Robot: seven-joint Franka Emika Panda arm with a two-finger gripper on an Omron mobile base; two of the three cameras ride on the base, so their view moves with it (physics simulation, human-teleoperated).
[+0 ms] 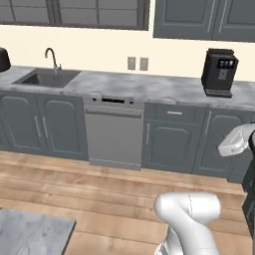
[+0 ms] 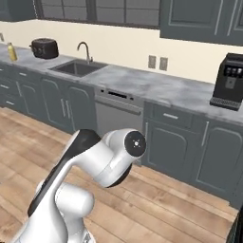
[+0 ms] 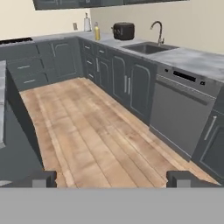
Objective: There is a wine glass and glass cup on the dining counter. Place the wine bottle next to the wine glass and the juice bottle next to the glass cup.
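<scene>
Along the far grey marble surface [image 3: 192, 59], a yellow juice bottle [image 3: 96, 32] and a pale wine bottle [image 3: 87, 22] stand close together, left of the black toaster [image 3: 123, 31]. Above wooden floor [image 3: 87, 131], the tool [image 3: 112, 178] hangs released, gripping nothing.

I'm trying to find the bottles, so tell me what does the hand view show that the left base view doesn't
Hand view alone: a yellow bottle and a pale bottle on the far corner counter, with a dark toaster beside them, and the open gripper, holding nothing. Left base view alone: the coffee machine and wall outlets. Both share the sink, faucet, dishwasher and wood floor.
</scene>
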